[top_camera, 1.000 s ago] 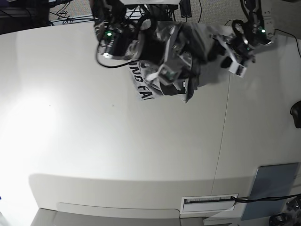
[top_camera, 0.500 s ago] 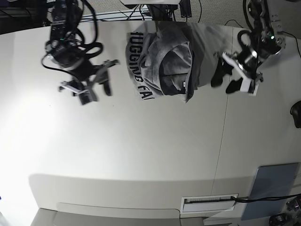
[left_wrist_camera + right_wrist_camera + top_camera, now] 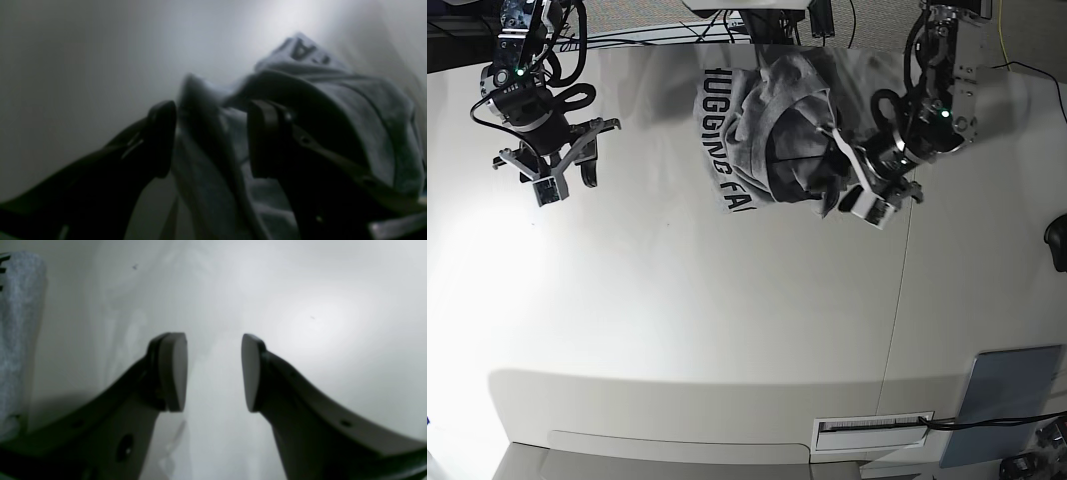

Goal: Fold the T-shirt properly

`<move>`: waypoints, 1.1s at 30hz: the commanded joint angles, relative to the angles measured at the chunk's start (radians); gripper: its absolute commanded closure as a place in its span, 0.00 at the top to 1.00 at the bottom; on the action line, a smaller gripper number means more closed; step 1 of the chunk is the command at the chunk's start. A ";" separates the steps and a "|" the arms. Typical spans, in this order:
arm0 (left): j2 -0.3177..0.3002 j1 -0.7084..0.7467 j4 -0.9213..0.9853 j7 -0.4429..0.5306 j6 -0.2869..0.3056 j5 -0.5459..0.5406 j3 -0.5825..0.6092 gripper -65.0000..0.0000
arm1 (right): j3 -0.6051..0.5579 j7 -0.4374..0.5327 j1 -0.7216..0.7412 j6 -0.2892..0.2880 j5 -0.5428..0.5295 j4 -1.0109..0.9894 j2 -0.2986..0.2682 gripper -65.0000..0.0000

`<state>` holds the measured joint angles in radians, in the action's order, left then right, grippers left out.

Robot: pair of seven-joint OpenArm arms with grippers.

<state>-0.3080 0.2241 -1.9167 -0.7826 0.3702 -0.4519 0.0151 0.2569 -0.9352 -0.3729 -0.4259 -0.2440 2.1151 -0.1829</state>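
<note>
The crumpled heather-grey cotton T-shirt with black block lettering (image 3: pixel 772 130) lies bunched on the white table (image 3: pixel 727 320), a fold standing between the spread, unclenched left jaws (image 3: pixel 211 140), while the right jaws (image 3: pixel 213 373) gape empty well apart from it.

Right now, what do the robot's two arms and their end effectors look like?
Both arms are dark metal with black cables looped along them, and each shows a small green light. The left end effector has two black, curved fingers with flat inner pads and pale grey blocks at their base. The right end effector looks the same: dark curved fingers ending in flat, rounded grey pads.
</note>
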 commanded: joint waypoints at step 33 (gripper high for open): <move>-0.100 0.076 -0.014 -0.286 0.074 -0.192 -0.348 0.42 | 0.005 0.029 0.005 0.003 -0.009 0.019 -0.011 0.41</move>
<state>-0.3973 0.3042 -1.9148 -1.0859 0.4389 -0.6312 -0.3283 0.2569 -0.9306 -0.3714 -0.4259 -0.2440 2.1151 -0.1829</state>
